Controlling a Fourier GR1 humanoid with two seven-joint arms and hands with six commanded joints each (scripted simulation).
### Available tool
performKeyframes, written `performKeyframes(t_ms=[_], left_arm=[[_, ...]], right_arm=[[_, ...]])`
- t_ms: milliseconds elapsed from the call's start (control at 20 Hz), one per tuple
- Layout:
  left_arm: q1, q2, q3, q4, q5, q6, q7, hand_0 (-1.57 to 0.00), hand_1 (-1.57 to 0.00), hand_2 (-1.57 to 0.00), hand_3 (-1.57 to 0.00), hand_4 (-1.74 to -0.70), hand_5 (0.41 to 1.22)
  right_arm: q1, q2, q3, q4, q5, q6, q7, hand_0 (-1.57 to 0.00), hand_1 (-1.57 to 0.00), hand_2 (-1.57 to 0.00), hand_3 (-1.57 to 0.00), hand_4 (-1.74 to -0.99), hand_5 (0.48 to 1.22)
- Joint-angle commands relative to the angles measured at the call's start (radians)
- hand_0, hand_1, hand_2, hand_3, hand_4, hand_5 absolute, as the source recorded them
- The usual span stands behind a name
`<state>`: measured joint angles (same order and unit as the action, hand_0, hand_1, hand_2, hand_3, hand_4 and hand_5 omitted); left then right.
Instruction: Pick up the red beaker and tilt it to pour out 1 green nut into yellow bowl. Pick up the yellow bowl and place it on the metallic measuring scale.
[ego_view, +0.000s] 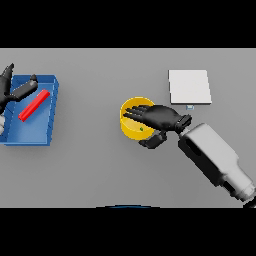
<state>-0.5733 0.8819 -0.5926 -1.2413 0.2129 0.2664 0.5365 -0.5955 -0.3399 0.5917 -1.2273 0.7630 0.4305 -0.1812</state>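
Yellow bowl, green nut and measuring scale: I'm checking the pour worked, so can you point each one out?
yellow bowl (127, 127): head view, on its left rim.
green nut (141, 129): head view, on the small green speck inside the bowl.
measuring scale (189, 86): head view, on the middle of its flat top plate.

Readable text: none anywhere in the head view.
Measuring scale (189, 86): plain pale top, no digits or brand; the small display at its front edge is too tiny to read.
Yellow bowl (131, 128): unmarked.
Blue tray (31, 135): unmarked.
Red beaker (34, 105): no graduations legible.
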Motion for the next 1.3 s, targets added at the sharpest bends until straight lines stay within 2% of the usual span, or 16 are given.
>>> performKeyframes(t_ms=[0,100,200,300,350,500,550,600,650,700,800,850,950,1050,1200,1250], left_arm=[[0.009,0.004,0.003,-0.001,0.002,0.004,-0.004,0.0,0.0,0.0,0.0,-0.8,0.735],[0.012,0.009,0.007,0.006,0.004,-0.002,-0.017,0.0,0.0,0.0,0.0,-0.8,0.737],[0.008,0.012,0.009,0.007,0.001,0.0,-0.017,0.0,0.0,0.0,0.0,-0.8,0.736],[0.007,0.004,0.002,0.013,-0.005,0.001,-0.018,0.0,0.0,0.0,0.0,-0.79,0.732],[-0.009,0.005,0.007,0.022,0.0,-0.011,-0.013,0.0,0.0,0.0,0.0,-0.79,0.731],[-0.001,0.001,0.007,0.025,0.001,-0.01,-0.032,0.0,0.0,0.0,0.0,-0.79,0.725],[-0.006,0.002,0.01,0.023,0.001,-0.008,-0.032,0.0,0.0,0.0,0.0,-0.79,0.723],[-0.007,0.009,0.016,0.024,0.007,-0.013,-0.03,0.0,0.0,0.0,0.0,-0.79,0.722],[-0.01,0.005,0.012,0.017,0.003,-0.005,-0.022,0.0,0.0,0.0,0.0,-0.79,0.723],[-0.003,0.008,0.016,0.011,0.009,-0.005,-0.025,0.0,0.0,0.0,0.0,-0.8,0.725],[0.009,0.012,0.014,0.0,0.007,0.002,-0.021,0.0,0.0,0.0,0.0,-0.8,0.727],[-0.001,0.011,0.012,0.008,0.005,-0.003,-0.011,0.0,0.0,0.0,0.0,-0.8,0.728],[0.012,0.018,0.01,-0.009,0.002,0.006,-0.017,0.0,0.0,0.0,0.0,-0.8,0.727],[0.006,0.017,0.014,-0.011,0.009,0.002,-0.011,0.0,0.0,0.0,0.0,-0.8,0.725],[0.002,0.012,0.012,-0.007,0.008,0.003,-0.005,0.0,0.0,0.0,0.0,-0.81,0.724],[0.0,0.011,0.011,-0.002,0.002,0.006,-0.011,0.0,0.0,0.0,0.0,-0.81,0.725]], right_arm=[[0.0,-0.001,0.007,0.004,0.003,0.007,-0.005,0.0,0.0,0.0,0.0,-1.288,0.671],[-0.006,-0.004,0.014,0.023,0.008,0.018,-0.007,0.0,0.0,0.0,0.0,-1.3,0.671],[-0.034,0.008,0.029,0.052,0.026,0.028,0.019,0.0,0.0,0.0,0.0,-1.306,0.681],[-0.036,0.003,0.044,0.044,0.03,0.048,0.008,0.0,0.0,0.0,0.0,-1.304,0.703],[-0.036,0.015,0.047,0.047,0.035,0.044,0.027,0.0,0.0,0.0,0.0,-1.304,0.713],[-0.051,0.011,0.055,0.058,0.045,0.054,0.031,-0.02,-0.04,-0.07,-0.09,-1.339,0.784],[-0.048,0.018,0.068,0.062,0.058,0.053,0.046,-0.09,-0.11,-0.13,-0.16,-1.362,0.82],[-0.054,0.022,0.069,0.067,0.059,0.051,0.04,-0.26,-0.24,-0.23,-0.25,-1.387,0.9],[-0.055,0.025,0.074,0.068,0.06,0.057,0.04,-0.51,-0.44,-0.39,-0.36,-1.425,0.964],[-0.06,0.015,0.069,0.08,0.058,0.062,0.023,-0.72,-0.66,-0.62,-0.47,-1.488,1.016],[-0.053,-0.011,0.069,0.058,0.036,0.11,0.008,-1.03,-0.99,-0.97,-0.69,-1.571,1.09],[-0.059,-0.005,0.074,0.058,0.034,0.126,0.024,-1.14,-1.11,-1.09,-0.87,-1.604,1.116],[-0.06,-0.006,0.073,0.065,0.025,0.123,0.023,-1.29,-1.27,-1.26,-1.02,-1.649,1.154],[-0.056,-0.012,0.069,0.043,0.015,0.142,0.048,-1.39,-1.38,-1.31,-1.14,-1.682,1.178],[-0.063,-0.012,0.069,0.034,0.005,0.147,0.066,-1.48,-1.47,-1.42,-1.18,-1.711,1.199],[-0.066,-0.023,0.064,0.023,-0.003,0.149,0.051,-1.5,-1.49,-1.45,-1.18,-1.717,1.203]])
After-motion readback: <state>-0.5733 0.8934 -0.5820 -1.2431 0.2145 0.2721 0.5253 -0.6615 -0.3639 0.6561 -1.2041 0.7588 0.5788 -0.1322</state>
